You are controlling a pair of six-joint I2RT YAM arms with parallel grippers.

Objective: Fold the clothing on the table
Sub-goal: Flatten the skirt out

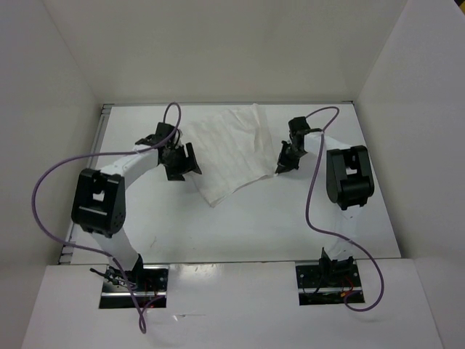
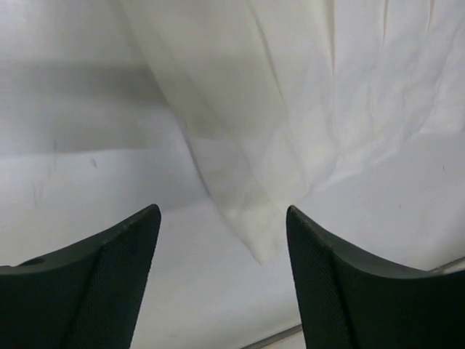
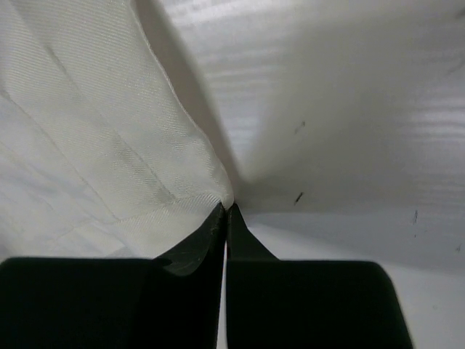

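One piece of clothing (image 1: 229, 149) is lying far-centre on the surface (image 1: 254, 225) in the top view. Its long axis is running from 1 to 7 o'clock, with two grippers flanking it: the left gripper (image 1: 183, 161) at its 9 o'clock, the right gripper (image 1: 283, 161) at 3.

Left wrist: the jaws are gaping and holding nothing, with a cloth corner (image 2: 258, 243) lying at 12 o'clock.

Right wrist: the closed fingers (image 3: 207, 240) are seemingly pinching the cloth's edge (image 3: 218, 190), so this arm is sitting nearer

clothing (image 3: 87, 131) cut off left, corner tip perhaps hidden
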